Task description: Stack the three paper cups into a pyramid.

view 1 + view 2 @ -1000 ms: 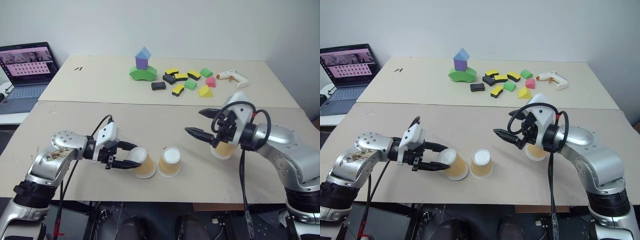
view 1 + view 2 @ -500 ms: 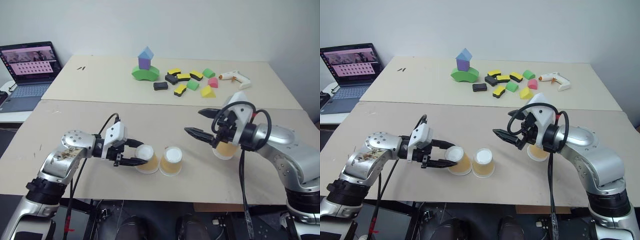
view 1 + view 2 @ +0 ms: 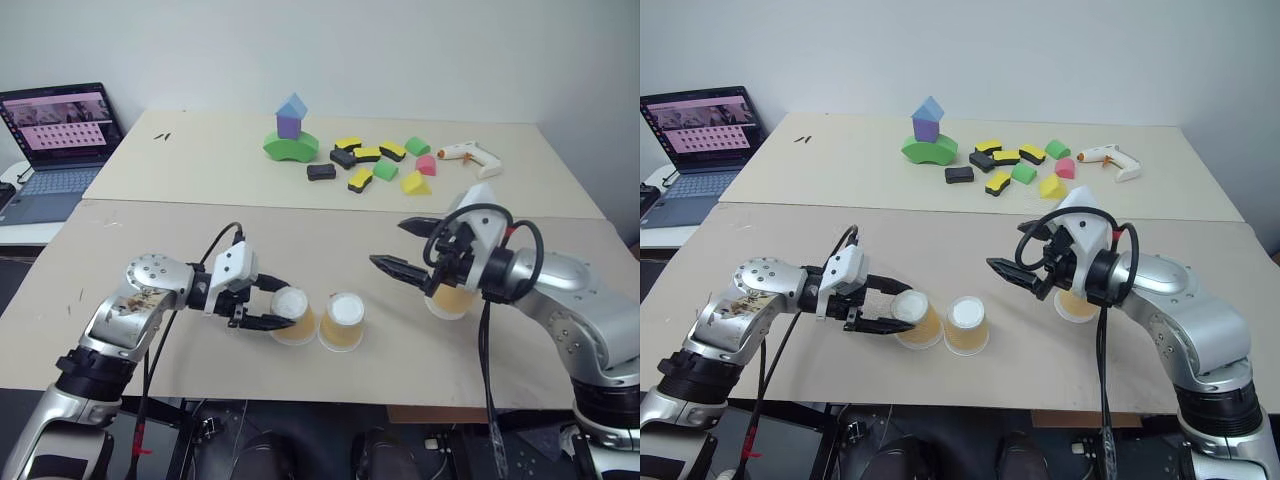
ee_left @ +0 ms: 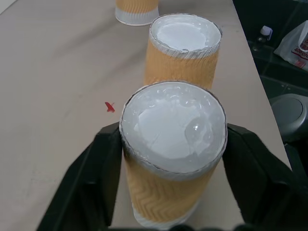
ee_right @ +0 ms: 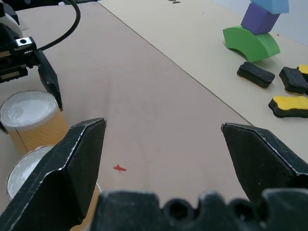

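With two cups standing side by side upside down on the bench, the left claw, spread around one, should back straight off without nudging it.

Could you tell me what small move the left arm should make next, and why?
Probably draw the left gripper straight back: its jaws now stand slightly apart beside the left cup, which sits inverted next to the middle cup, so the base pair looks placed.

Robot lab: bare tables (laptop, foam blocks)
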